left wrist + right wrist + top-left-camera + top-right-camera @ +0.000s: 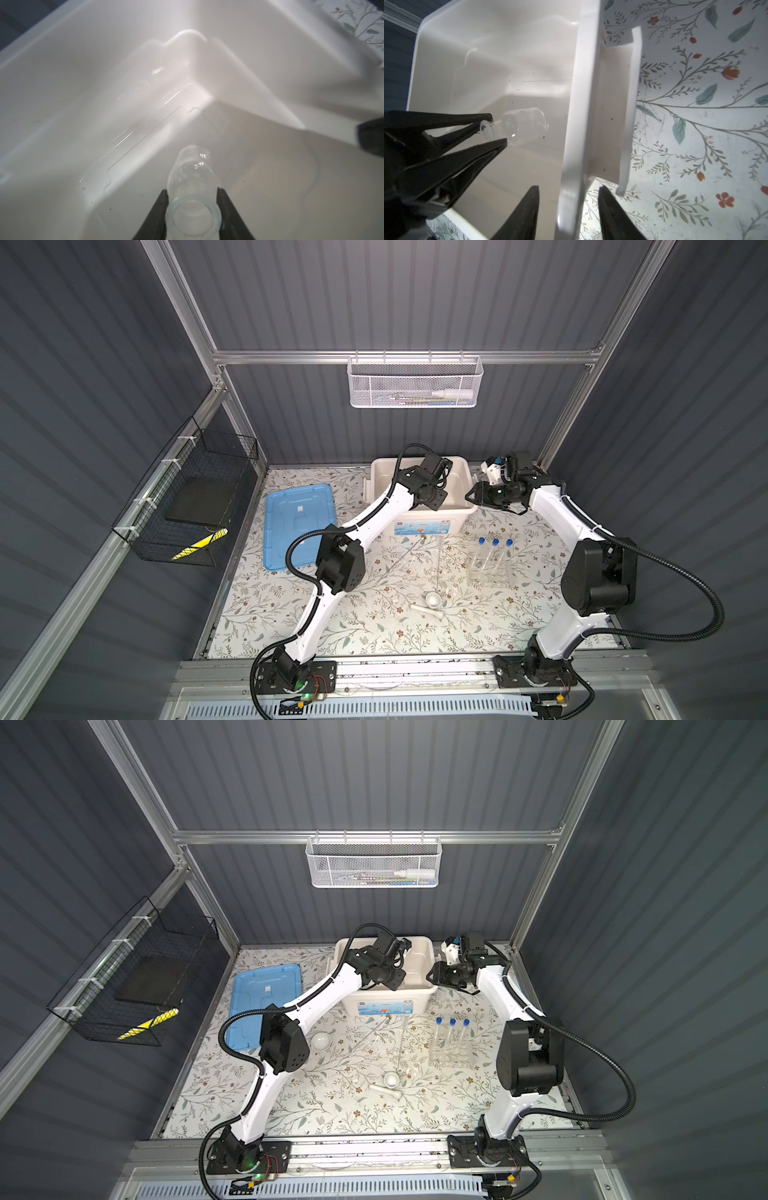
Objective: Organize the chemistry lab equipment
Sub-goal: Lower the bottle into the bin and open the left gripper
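Beaker [193, 180], clear and small, is held inside the tub [583, 83] near the tub's right-hand wall, tipped on its side with its mouth toward the left tool [192, 190]. That tool is clenched on the beaker at the rim, one finger on each side. Whether the glass touches the tub floor cannot be told. The right tool [569, 187] stands released astride the tub's right rim beside the handle, one finger inside the wall and one outside, each with a gap showing to the plastic. The tub sits at the back of the worktop [374, 635], and its blue lid [299, 526] lies flat to its left. In front of the tub lie two thin rods [405, 560]. To their right, three blue-capped tubes [494, 556] stand in the clear rack [488, 572]. Nearer the front edge a white bowl [433, 599] sits just beside the pestle [426, 610]. A second bowl [321, 1041] shows in a top view beside the left arm's elbow.
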Action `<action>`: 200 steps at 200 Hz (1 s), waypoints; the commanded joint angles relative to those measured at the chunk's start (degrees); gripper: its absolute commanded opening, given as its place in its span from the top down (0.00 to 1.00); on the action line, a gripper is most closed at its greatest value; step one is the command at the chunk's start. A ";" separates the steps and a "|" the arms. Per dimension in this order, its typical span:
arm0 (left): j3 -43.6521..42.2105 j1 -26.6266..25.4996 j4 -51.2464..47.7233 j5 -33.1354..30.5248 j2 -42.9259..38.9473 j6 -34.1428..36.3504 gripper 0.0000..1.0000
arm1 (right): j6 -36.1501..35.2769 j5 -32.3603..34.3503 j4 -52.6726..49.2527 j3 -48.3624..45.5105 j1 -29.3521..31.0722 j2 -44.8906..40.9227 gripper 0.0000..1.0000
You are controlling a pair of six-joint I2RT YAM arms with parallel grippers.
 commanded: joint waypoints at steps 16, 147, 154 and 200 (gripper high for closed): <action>-3.60 2.84 -2.01 -1.90 -5.13 1.12 0.71 | -0.79 0.31 -0.79 0.31 0.13 -0.08 0.52; -14.39 8.14 -5.62 -2.44 -8.68 -1.93 0.72 | -0.78 1.14 -0.55 -0.56 0.13 -0.65 0.52; -14.21 8.16 -6.02 -2.29 -8.30 -1.93 0.72 | -0.84 1.20 -0.60 -0.56 0.13 -0.62 0.52; -13.08 8.23 -7.68 -2.09 -6.69 -2.01 0.72 | -0.83 1.57 -0.79 -0.64 0.13 -0.75 0.52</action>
